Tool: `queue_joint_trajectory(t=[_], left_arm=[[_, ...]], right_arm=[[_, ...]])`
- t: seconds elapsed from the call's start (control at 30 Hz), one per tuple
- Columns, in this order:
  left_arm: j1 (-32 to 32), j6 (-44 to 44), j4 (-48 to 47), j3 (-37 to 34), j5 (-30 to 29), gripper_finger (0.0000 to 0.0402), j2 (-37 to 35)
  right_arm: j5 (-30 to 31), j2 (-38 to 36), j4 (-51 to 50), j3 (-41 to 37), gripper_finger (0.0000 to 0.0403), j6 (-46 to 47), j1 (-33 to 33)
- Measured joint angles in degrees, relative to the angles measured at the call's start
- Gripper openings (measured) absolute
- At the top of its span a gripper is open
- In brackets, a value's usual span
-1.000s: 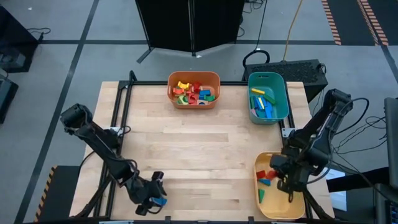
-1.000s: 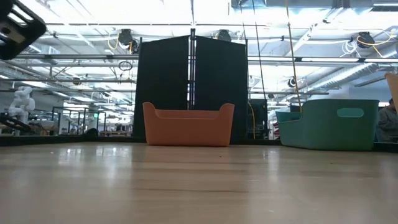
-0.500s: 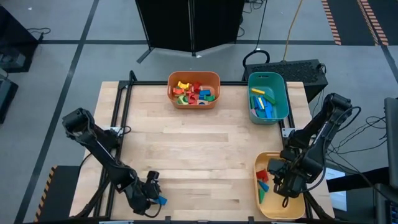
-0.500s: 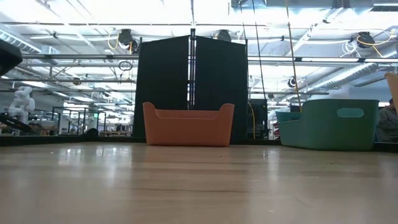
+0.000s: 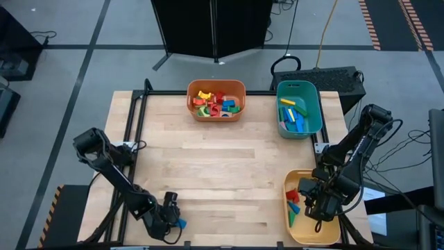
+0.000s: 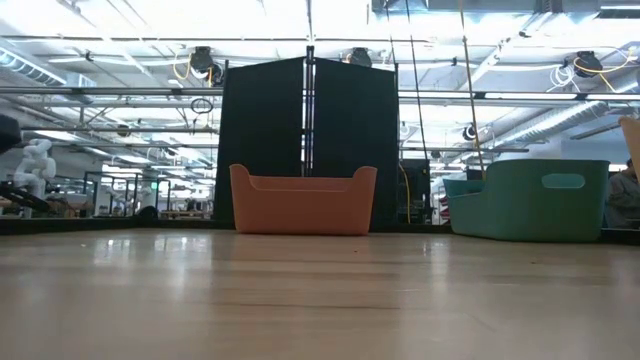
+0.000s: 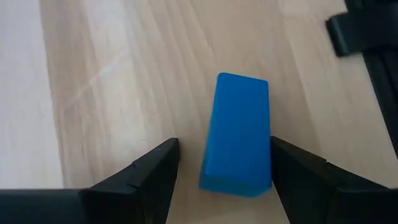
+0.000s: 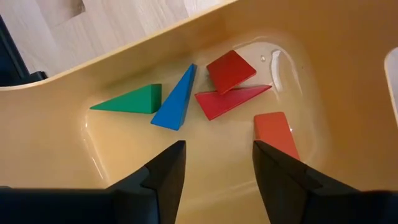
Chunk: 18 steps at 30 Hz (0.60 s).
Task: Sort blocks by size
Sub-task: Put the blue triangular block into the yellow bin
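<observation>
Nearest me, my left pincer [image 5: 168, 221] sits low at the near left of the bench [image 5: 208, 173], fingers spread with a blue block [image 7: 238, 132] lying flat on the wood between them. One finger looks close against the block's side and the other stands clear, so I judge nothing is gripped yet. That block is close to the bench's near edge, and dark frame rails show just beside it in the left wrist view, so I have little slack there.

At the near right, my right pincer [image 5: 318, 206] hangs over the yellow bin [image 5: 294, 229], parted and empty. Below it lie a green wedge [image 8: 129, 99], a blue wedge [image 8: 175, 99], two red pieces and an orange-red block [image 8: 276, 134].

The middle of the bench is bare wood, good room for carrying across.

Farther off, the teal bin [image 5: 299, 92] at the far right holds mostly blue blocks, and the orange bin [image 5: 216, 88] at far centre still holds a mixed heap. I'd judge the sorting is partly done, with that heap left.
</observation>
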Motion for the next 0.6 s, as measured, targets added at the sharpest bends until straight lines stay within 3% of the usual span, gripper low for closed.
queue_joint_trajectory(t=[0.1, 0.37, 0.6], left_arm=[[-0.07, -2.43, -0.43, 0.01, -1.67, 0.0226, 0.08], [0.61, -2.98, -0.31, -0.16, -6.04, 0.0115, 0.26], [2.96, -4.46, 2.82, -0.32, -7.08, 0.0114, 0.46]], right_arm=[[0.00, 0.00, 0.02, 0.00, 0.0171, 0.04, 0.00], [0.00, 0.00, 0.02, 0.00, 0.0171, 1.21, 0.00], [-0.80, -0.16, 3.42, 0.00, 0.0171, 0.61, 0.00]])
